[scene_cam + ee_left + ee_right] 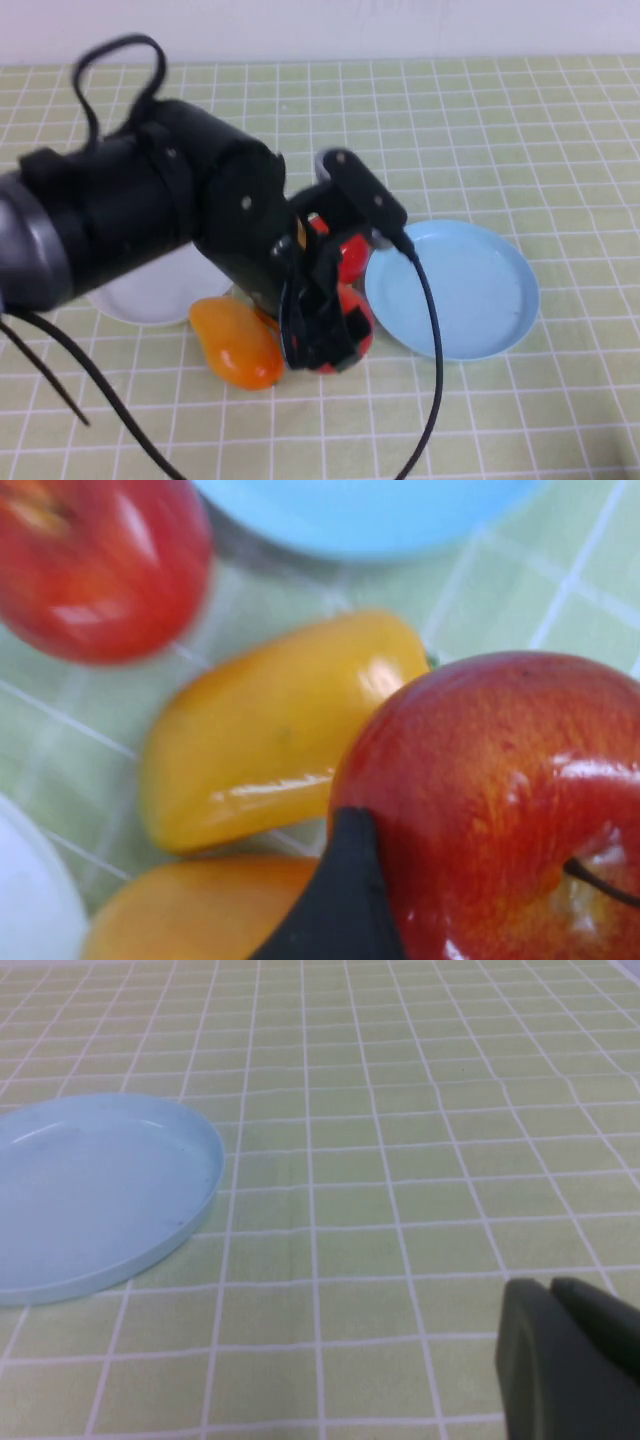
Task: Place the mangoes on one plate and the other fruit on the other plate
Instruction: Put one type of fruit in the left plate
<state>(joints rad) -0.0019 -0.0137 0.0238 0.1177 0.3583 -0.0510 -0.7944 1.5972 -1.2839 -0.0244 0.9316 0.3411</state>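
Note:
My left gripper [325, 335] reaches down between the two plates and is shut on a red apple [500, 780], one dark finger [340, 900] pressed to its side. This apple [358, 325] is held up off the table at the light blue plate's [470, 290] near-left rim. A second apple [350, 255] lies just behind it. One mango [237, 342] lies to its left, in front of the white plate [150, 295]. In the left wrist view two mangoes [270, 730] [190, 910] lie side by side beside the held apple. Both plates hold nothing. My right gripper [555, 1295] is shut, above the cloth right of the blue plate [90, 1190].
A green checked cloth [520, 130] covers the table. The left arm's bulk hides most of the white plate and the ground between the plates. A black cable [432, 340] hangs down in front of the blue plate's left edge.

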